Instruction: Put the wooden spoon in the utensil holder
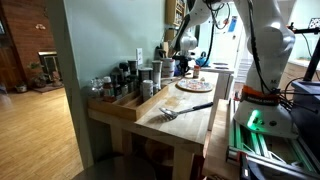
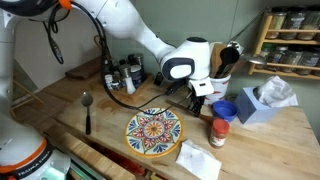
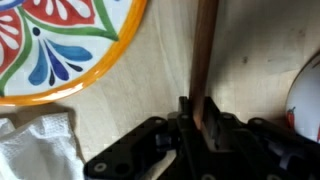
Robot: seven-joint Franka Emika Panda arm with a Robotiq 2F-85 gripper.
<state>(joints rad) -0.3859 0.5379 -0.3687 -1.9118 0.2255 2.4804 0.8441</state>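
- The wooden spoon is clamped by its slim handle between the nearly closed fingers of the gripper. It is held over bare table, just right of the painted plate.
- Only a thin strip of handle is pinched, so the spoon could be twisted or let slip by an abrupt swing.
- A white pot just beyond the gripper is taken to be the utensil holder. It could be knocked over, or its rim struck, if the spoon is lowered off-centre.
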